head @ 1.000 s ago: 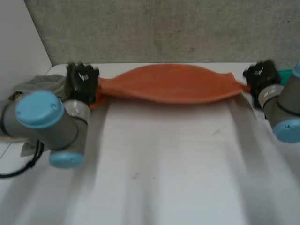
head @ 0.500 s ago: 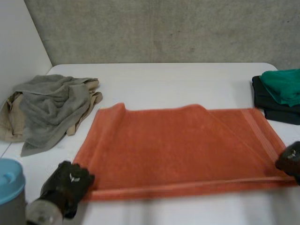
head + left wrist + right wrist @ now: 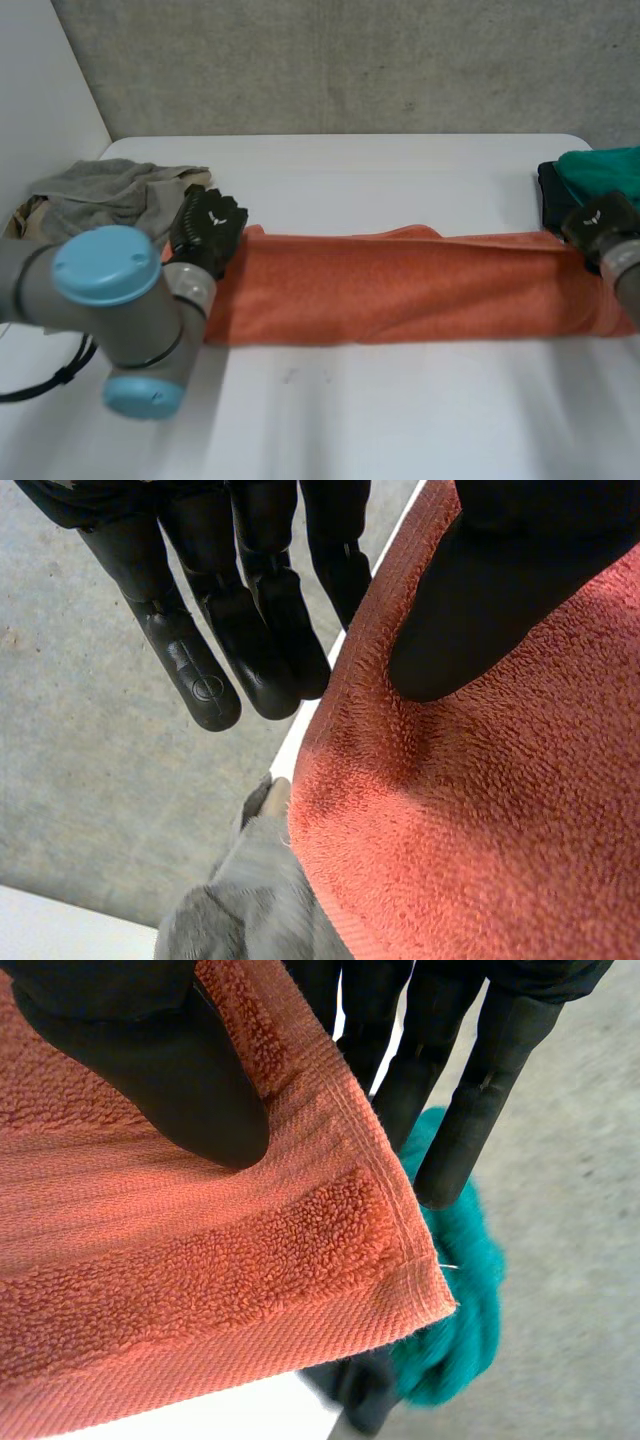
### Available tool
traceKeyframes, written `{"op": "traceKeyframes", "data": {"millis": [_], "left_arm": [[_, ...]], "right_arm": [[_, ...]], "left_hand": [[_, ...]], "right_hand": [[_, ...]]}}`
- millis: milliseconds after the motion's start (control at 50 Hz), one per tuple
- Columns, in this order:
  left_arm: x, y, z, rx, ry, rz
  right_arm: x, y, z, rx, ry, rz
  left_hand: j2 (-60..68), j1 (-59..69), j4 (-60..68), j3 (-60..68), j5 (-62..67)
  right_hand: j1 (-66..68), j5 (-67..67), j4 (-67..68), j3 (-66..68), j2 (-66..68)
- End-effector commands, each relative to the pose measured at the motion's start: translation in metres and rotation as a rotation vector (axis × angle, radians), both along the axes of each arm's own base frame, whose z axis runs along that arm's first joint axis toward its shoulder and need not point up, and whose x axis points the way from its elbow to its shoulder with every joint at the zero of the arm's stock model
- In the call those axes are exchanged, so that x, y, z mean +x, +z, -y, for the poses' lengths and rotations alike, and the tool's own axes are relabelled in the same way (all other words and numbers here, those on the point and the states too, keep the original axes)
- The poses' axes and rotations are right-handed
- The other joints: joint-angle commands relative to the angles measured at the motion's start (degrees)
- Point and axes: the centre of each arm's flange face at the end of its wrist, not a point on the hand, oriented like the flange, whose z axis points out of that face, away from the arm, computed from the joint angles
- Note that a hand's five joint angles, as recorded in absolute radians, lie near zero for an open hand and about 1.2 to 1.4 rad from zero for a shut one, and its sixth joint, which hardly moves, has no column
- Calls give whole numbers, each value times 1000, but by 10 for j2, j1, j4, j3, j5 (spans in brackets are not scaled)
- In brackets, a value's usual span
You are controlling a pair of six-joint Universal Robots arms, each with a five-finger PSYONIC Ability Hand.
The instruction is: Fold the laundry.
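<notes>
Near edge: you had bare white counter [image 3: 400, 420] in front, with the left arm [image 3: 110, 290] bent over its left part, blue cap facing the camera.

Mid-counter: the orange towel [image 3: 400, 285] lay as a long band running from side to side, one edge held up off the surface by both hands.
- The left robot hand [image 3: 207, 228] was at the towel's far left corner. In the left wrist view its thumb [image 3: 500, 600] pressed on top of the terry and its straight fingers [image 3: 250, 640] reached past the edge on the other side, so the cloth was pinched between them.
- The right robot hand [image 3: 598, 222] was at the far right corner. In the right wrist view its thumb sat on the hemmed border with the fingers behind the cloth, in the same pinch.

Farther back:
- A crumpled grey towel [image 3: 110, 190] lay just beyond the left robot hand, over a beige cloth [image 3: 25, 215] at the counter's left edge.
- At the right edge, a green cloth [image 3: 605, 170] rested on a dark folded cloth [image 3: 552, 195], just beyond the right robot hand's fingertips.

Room: you had a rough grey concrete wall [image 3: 350, 65] behind the counter and a plain white side wall [image 3: 40, 90] at the left.
</notes>
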Motion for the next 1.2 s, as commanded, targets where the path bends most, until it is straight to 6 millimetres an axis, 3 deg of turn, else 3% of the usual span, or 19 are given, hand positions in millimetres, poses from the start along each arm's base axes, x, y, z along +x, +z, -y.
{"op": "traceKeyframes", "data": {"millis": [20, 120, 160, 180, 200, 220, 240, 380, 500, 660, 800, 900, 1020, 1060, 1080, 1100, 1180, 1200], "left_arm": [[-19, -15, 36, -61, 14, 33], [-29, -11, 52, -111, 19, 6], [-33, -3, 56, -145, 19, -14], [-33, -1, 57, -154, 19, -21], [-34, 1, 58, -164, 18, -29], [-36, 5, 56, -178, 12, -31], [-37, 5, 55, -180, 11, -33], [-58, 6, 28, -175, -46, -39], [-45, 13, 16, -153, -9, -28], [-24, 12, -12, -96, -10, -7], [-8, 24, -34, -62, -13, -76], [-5, 26, -42, -16, -25, -181], [-5, 25, -43, -4, -26, -195], [-4, 24, -44, 0, -25, -194], [-4, 23, -44, 1, -25, -193], [-4, 23, -45, 3, -25, -192], [-3, 26, -45, -3, -24, -194], [-2, 28, -45, -8, -23, -197]], "right_arm": [[18, -15, 35, -103, 44, -3], [28, -27, 54, -129, 61, 13], [30, -28, 57, -137, 67, 22], [32, -27, 59, -149, 66, 34], [32, -26, 61, -159, 61, 46], [32, -25, 61, -164, 58, 56], [31, -23, 62, -173, 55, 70], [26, 9, 57, -203, 10, 275], [17, 27, 31, -116, -17, 371], [-8, 17, -14, 161, -15, 403], [-32, -1, -29, 293, -33, 452], [-44, -8, -20, 248, -40, 456], [-50, -33, -3, 206, -49, 441], [-52, -39, 2, 195, -46, 422], [-54, -39, 5, 188, -49, 411], [-57, -40, 7, 186, -55, 406], [-91, -36, 15, 140, -181, 334], [-109, -33, 17, 118, -249, 303]], "left_hand": [[113, 139, 111, 115, 139], [113, 139, 111, 115, 139], [113, 139, 111, 115, 139], [73, 100, 72, 75, 99], [-74, -47, -75, -72, -48], [-422, -395, -423, -420, -396], [-518, -492, -520, -517, -492], [-573, -547, -575, -571, -547], [-577, -550, -578, -575, -550], [-575, -548, -576, -573, -549], [-575, -548, -576, -573, -549], [-572, -545, -573, -570, -545], [-568, -542, -570, -566, -542], [-570, -543, -571, -568, -544], [-568, -542, -570, -566, -542], [-570, -543, -571, -568, -544], [-570, -543, -571, -568, -544], [-568, -542, -570, -566, -542]], "right_hand": [[150, 128, 112, 116, 123], [149, 127, 111, 115, 122], [-97, -119, -135, -131, -124], [-320, -342, -358, -354, -347], [-442, -464, -480, -476, -469], [-512, -533, -549, -546, -538], [-550, -572, -588, -584, -577], [-550, -572, -588, -584, -577], [-550, -572, -588, -584, -577], [-467, -489, -505, -501, -494], [-410, -431, -447, -444, -436], [-408, -430, -446, -442, -435], [-348, -369, -385, -382, -374], [-162, -183, -199, -196, -188], [86, 64, 48, 52, 59], [149, 128, 112, 115, 123], [150, 128, 112, 116, 123], [150, 128, 112, 116, 123]]}}
